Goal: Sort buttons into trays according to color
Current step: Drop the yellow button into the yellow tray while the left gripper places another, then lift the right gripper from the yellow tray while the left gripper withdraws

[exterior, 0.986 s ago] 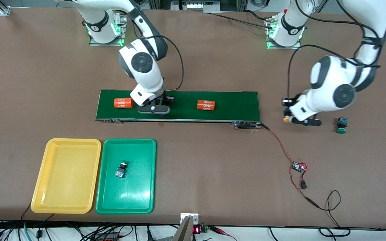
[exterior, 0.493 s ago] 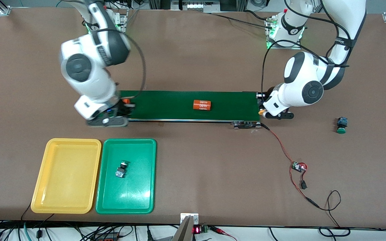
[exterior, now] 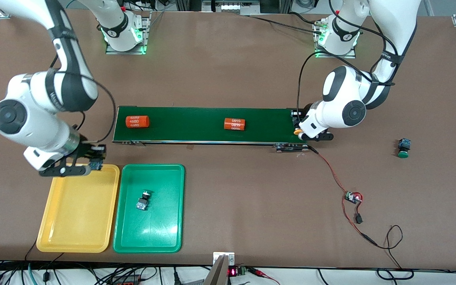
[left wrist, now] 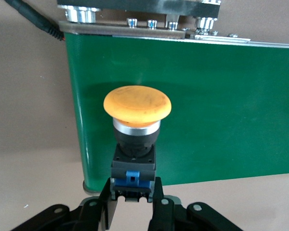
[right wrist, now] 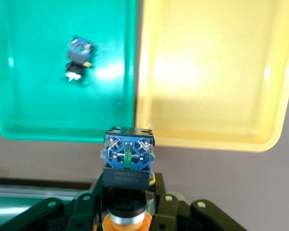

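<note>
Right gripper [exterior: 89, 166], lower left of the front view over the yellow tray [exterior: 54, 237] rim, is clamped on a yellow button [right wrist: 128, 163]. Left gripper [left wrist: 134, 202], mid-right over the belt [exterior: 267, 118] end, grips another button [left wrist: 136, 103] by its body. Buttons look light and rigid; caps likely slippery, so hold the blocky body.

Front view: high, facing both bases, whole tabletop [exterior: 228, 59] in frame. Left wrist view: close over the conveyor belt [left wrist: 221, 106] end. Right wrist view: looking down on yellow tray [right wrist: 207, 72] and green tray [right wrist: 38, 96], shared with front view.
</note>
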You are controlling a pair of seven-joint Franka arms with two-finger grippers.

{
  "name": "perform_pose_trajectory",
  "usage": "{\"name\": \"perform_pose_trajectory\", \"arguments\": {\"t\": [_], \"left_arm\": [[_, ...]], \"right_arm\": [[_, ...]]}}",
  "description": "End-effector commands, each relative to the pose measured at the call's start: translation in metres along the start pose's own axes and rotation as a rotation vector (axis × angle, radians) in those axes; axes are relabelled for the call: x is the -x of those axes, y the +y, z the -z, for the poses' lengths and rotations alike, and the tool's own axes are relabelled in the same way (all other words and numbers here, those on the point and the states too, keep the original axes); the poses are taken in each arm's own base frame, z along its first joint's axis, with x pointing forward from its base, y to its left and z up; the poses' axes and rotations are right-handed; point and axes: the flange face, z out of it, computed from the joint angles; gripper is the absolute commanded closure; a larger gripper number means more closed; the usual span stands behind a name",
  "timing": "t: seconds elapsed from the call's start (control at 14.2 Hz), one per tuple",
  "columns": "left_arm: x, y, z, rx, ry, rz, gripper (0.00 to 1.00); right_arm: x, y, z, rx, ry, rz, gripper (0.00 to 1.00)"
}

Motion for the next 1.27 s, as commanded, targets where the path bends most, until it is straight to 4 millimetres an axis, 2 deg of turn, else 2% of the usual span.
{"name": "perform_pose_trajectory", "arguments": {"t": [0.0,0.07,0.14,0.28,0.35,0.49,0.63,0.7,0.77,0.84,0.92,0.99,1.06,1.13,1.2], "left_arm": [[-0.004,0.005,-0.003,0.008,0.014,0.009,0.86],[-0.005,0.006,-0.004,0.009,0.019,0.008,0.49],[-0.004,0.007,-0.002,0.013,0.023,-0.004,0.00],[-0.001,0.010,0.004,0.015,0.030,-0.006,0.00],[0.002,0.012,0.012,0.017,0.041,-0.009,0.00],[0.009,0.010,0.039,0.025,0.082,-0.016,0.00],[0.006,-0.021,0.075,0.043,0.136,0.023,0.00],[0.002,-0.042,0.090,0.059,0.159,0.062,0.00],[-0.005,-0.074,0.104,0.081,0.178,0.117,0.00],[-0.013,-0.112,0.121,0.103,0.206,0.166,0.00],[-0.022,-0.141,0.134,0.089,0.232,0.161,0.00],[-0.031,-0.171,0.138,0.036,0.244,0.140,0.00],[-0.036,-0.192,0.142,-0.022,0.254,0.120,0.00],[-0.041,-0.203,0.143,-0.076,0.262,0.101,0.00],[-0.046,-0.215,0.148,-0.116,0.271,0.095,0.00]], "right_arm": [[-0.027,0.040,-0.027,-0.004,0.025,0.018,0.95],[-0.033,0.059,-0.042,-0.003,0.047,0.029,0.94],[-0.038,0.069,-0.062,0.001,0.056,0.047,0.94],[-0.044,0.093,-0.104,0.018,0.068,0.048,0.94],[-0.047,0.096,-0.118,0.024,0.082,0.062,0.95],[-0.051,0.106,-0.146,0.036,0.122,0.078,0.95],[-0.054,0.118,-0.173,0.041,0.164,0.086,0.95],[-0.055,0.119,-0.176,0.042,0.174,0.086,0.94],[-0.055,0.119,-0.174,0.043,0.176,0.084,0.92],[-0.055,0.118,-0.171,0.042,0.178,0.085,0.67],[-0.056,0.120,-0.168,0.045,0.182,0.085,0.53],[-0.055,0.121,-0.169,0.041,0.178,0.078,0.25],[-0.054,0.119,-0.160,0.037,0.164,0.077,0.14],[-0.051,0.116,-0.151,0.025,0.126,0.071,0.01],[-0.048,0.109,-0.133,0.018,0.104,0.070,0.00]]}}
